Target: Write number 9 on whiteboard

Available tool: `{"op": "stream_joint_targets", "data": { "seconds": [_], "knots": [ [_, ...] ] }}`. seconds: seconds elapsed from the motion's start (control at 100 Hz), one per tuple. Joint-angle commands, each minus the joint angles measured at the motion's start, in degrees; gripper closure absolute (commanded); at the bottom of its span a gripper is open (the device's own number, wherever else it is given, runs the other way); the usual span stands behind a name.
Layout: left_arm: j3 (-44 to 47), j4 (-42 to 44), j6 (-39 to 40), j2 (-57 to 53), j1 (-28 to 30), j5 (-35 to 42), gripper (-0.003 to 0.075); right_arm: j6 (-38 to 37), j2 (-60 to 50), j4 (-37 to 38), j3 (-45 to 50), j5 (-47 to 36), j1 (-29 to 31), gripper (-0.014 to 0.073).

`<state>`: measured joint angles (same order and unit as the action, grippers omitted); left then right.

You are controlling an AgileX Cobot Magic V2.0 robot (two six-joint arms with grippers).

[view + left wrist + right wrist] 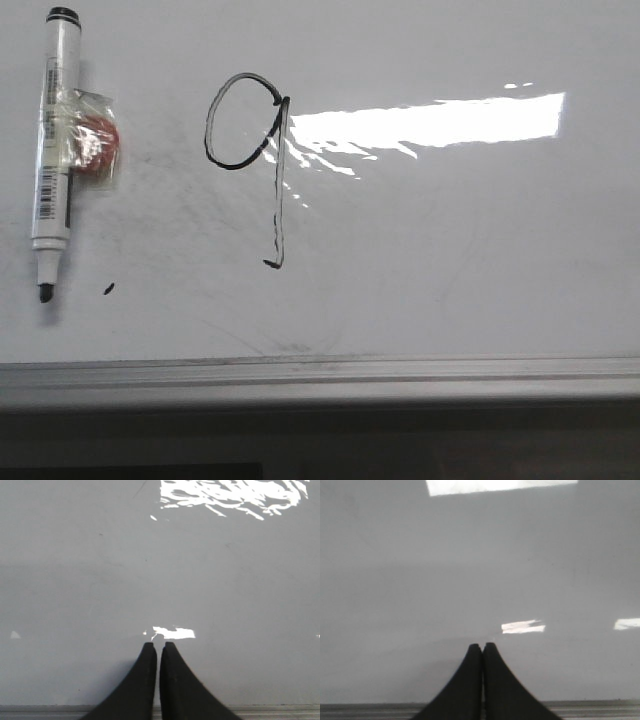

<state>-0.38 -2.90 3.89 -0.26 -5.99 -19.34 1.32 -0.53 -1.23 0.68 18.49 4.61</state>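
Note:
The whiteboard (450,280) fills the front view, glossy white with a grey metal edge strip along its near side. The number 9 (250,160) is drawn on it in thin black line, an oval loop with a long straight tail. A white marker pen (52,150) lies uncapped at the far left, tip toward the near edge, with a red object in clear wrap (92,140) taped to it. Neither gripper shows in the front view. My left gripper (158,645) is shut and empty over bare board. My right gripper (482,645) is shut and empty over bare board.
A tiny black ink speck (108,289) lies near the pen's tip. A bright light reflection (440,120) lies right of the 9. The board's edge strip shows in both wrist views (280,711) (600,707). A dark area lies below the strip (320,450).

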Motion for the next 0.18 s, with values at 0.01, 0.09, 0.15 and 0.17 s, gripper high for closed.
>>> {"op": "stream_joint_targets", "data": {
  "seconds": [0.01, 0.09, 0.15, 0.17],
  "knots": [
    [2.21, -0.15, 0.06, -1.57, 0.06, 2.23, 0.0741, 0.46, -1.33, 0.25, 0.69, -0.95, 0.40, 0.0657],
    [2.21, -0.15, 0.06, -1.57, 0.06, 2.23, 0.0741, 0.46, -1.33, 0.25, 0.69, -0.95, 0.40, 0.0657],
    [2.21, -0.15, 0.06, -1.57, 0.06, 2.23, 0.0741, 0.46, -1.33, 0.25, 0.69, -0.95, 0.40, 0.0657],
    [2.21, -0.15, 0.06, -1.57, 0.06, 2.23, 0.0741, 0.46, -1.33, 0.25, 0.69, -0.95, 0.40, 0.0657]
  ]
}}
